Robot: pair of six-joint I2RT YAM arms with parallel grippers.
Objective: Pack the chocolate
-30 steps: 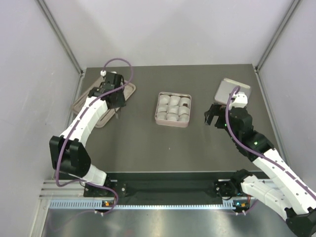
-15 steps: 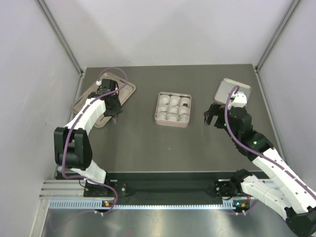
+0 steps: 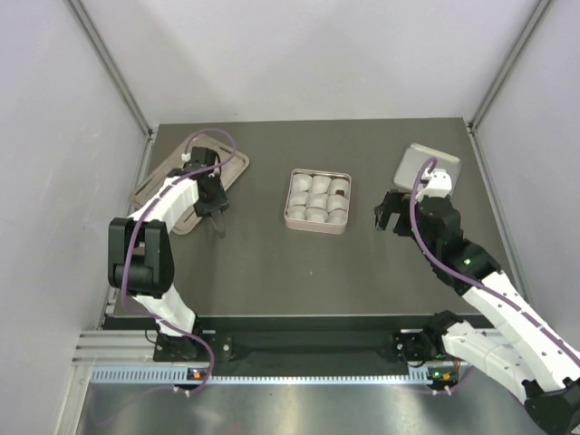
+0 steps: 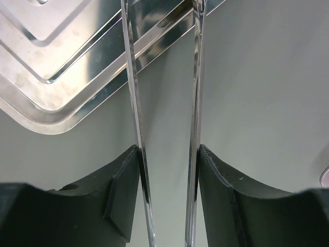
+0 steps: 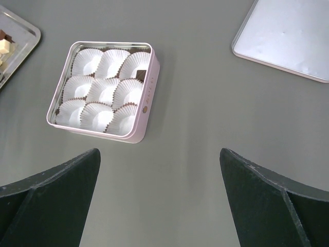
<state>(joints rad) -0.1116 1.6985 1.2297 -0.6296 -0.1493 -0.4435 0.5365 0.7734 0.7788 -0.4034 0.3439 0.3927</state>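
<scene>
Small chocolate [image 5: 4,42] pieces, dark brown and cream, lie on a steel tray [image 5: 25,32] at the left edge of the right wrist view. One dark brown piece [image 5: 142,73] sits in a paper cup of the pink square tin [image 3: 316,224]. My left gripper [image 3: 213,201] is shut on metal tweezers [image 4: 132,92]. The blades stand apart over the table beside the tray's corner [image 4: 61,72], and their tips run out of view. My right gripper [image 5: 159,154] hangs open, to the right of the tin, holding nothing.
The tin's flat lid [image 3: 428,164] lies at the back right of the table, behind the right arm. The tin [image 5: 145,100] holds several white paper cups. The tray [image 3: 163,181] sits at the back left, partly under the left arm.
The left arm has folded in closer to its base. Its gripper has shifted slightly nearer and rightward along the tray's edge, still with the tweezers. The right arm has not moved.
</scene>
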